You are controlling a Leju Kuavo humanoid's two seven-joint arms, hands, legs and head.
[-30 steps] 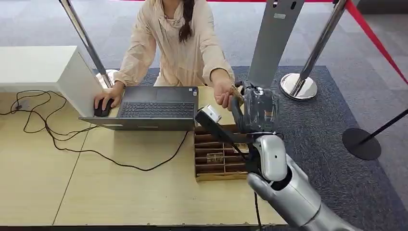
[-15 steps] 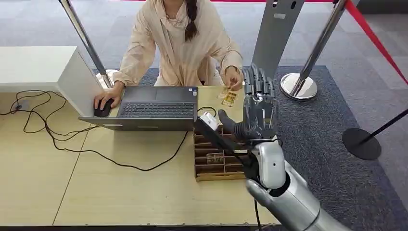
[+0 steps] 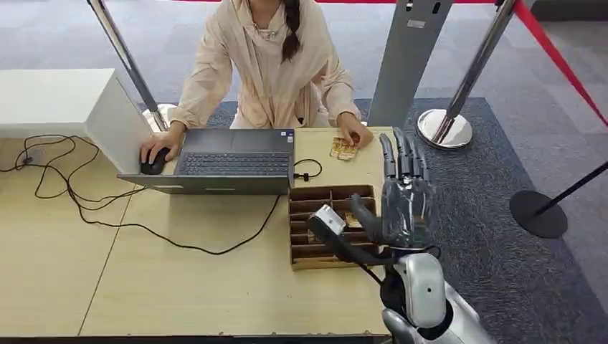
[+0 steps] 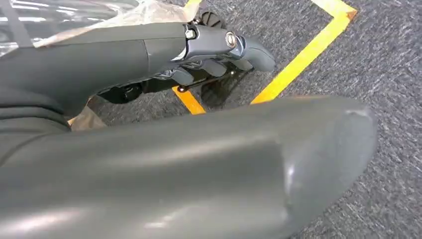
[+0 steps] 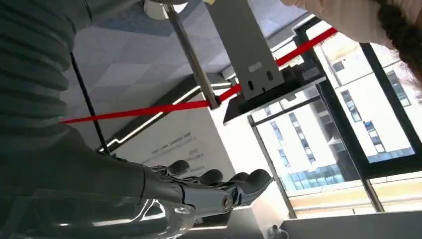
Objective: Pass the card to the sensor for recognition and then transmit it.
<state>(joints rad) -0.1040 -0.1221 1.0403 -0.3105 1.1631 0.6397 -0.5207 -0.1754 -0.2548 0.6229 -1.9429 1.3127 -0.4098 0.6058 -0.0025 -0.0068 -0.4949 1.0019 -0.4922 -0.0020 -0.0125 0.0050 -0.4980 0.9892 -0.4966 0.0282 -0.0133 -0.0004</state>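
The card [image 3: 342,149], small and yellowish, lies flat on the table [image 3: 179,287] by its far edge, with a person's hand [image 3: 355,136] resting on it. My right hand [image 3: 405,197] stands upright above the table's right edge, fingers straight and spread, holding nothing. It is nearer to me than the card and apart from it. The right wrist view shows the same hand [image 5: 199,191] with its fingers stretched out and bare. My left hand [image 4: 209,45] hangs over grey carpet with yellow floor lines, fingers loosely extended around nothing.
A wooden compartment box [image 3: 293,229] sits on the table just left of my right hand. The person works a laptop [image 3: 233,161] and a mouse [image 3: 152,163]. A grey upright panel [image 3: 409,57] and a stanchion base [image 3: 444,129] stand behind the table.
The person took the card from my right hand and laid it on the table. My right hand opened and drew back toward me, away from the far edge.
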